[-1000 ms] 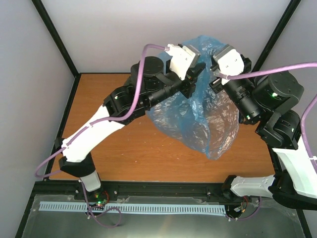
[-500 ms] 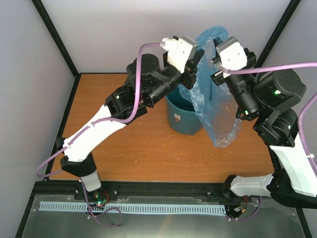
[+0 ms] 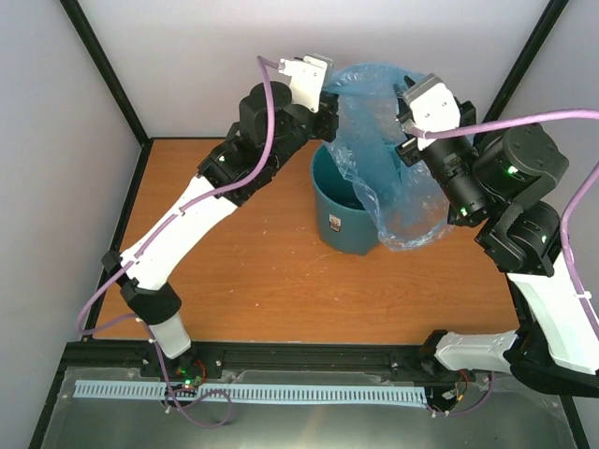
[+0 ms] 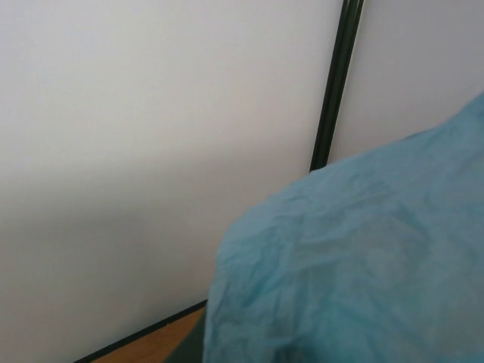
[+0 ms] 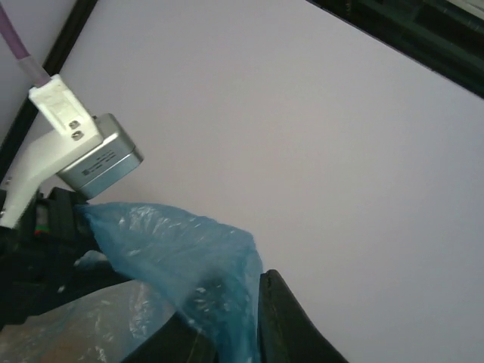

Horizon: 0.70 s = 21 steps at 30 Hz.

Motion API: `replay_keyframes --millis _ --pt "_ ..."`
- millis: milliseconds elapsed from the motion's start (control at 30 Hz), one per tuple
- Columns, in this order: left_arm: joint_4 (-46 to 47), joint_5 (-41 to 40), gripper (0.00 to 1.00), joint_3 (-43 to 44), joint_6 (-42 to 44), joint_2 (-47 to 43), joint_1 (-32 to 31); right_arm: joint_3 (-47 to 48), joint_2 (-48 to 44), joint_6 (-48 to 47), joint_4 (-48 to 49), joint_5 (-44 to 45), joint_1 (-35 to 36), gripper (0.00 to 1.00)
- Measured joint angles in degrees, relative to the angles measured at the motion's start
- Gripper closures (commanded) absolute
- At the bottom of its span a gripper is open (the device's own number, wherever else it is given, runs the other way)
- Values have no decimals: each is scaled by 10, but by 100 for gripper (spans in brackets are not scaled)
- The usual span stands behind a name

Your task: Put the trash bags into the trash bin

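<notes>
Top external: with right gripper (image 3: 405, 126) opening around the film, left gripper clamps the upper edge of the trash bag (image 3: 379, 154), holding it above the trash bin (image 3: 339, 229). The film hangs partly inside and partly over the right rim.

Left wrist: film only, fingers unseen.

Right wrist: film loose between opening fingers.

Judged step: spreading the bag open. The next move calls for centring the bag, then descending.

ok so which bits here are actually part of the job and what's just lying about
Job: trash bag, pinched by left gripper, with right gripper opening around it; trash bin beneath it.
Just there: table, purple cables, black frame post.
</notes>
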Motion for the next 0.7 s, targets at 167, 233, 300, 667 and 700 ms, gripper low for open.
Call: replay_keyframes --millis 167,233,300,667,700 --pt "-2 0 99 0 -10 -11 5 2 0 21 -31 -40 0 26" --pt "-5 -2 99 0 -13 -17 8 6 4 34 -56 -66 0 18" --pt "-9 -4 99 0 -19 -24 15 7 5 53 -81 -97 -1 13" --pt "-43 11 99 -30 -58 -46 84 19 -43 134 -124 -165 -35 12" --pt "-48 14 99 -32 -60 -45 86 18 -50 140 -123 -160 -39 12"
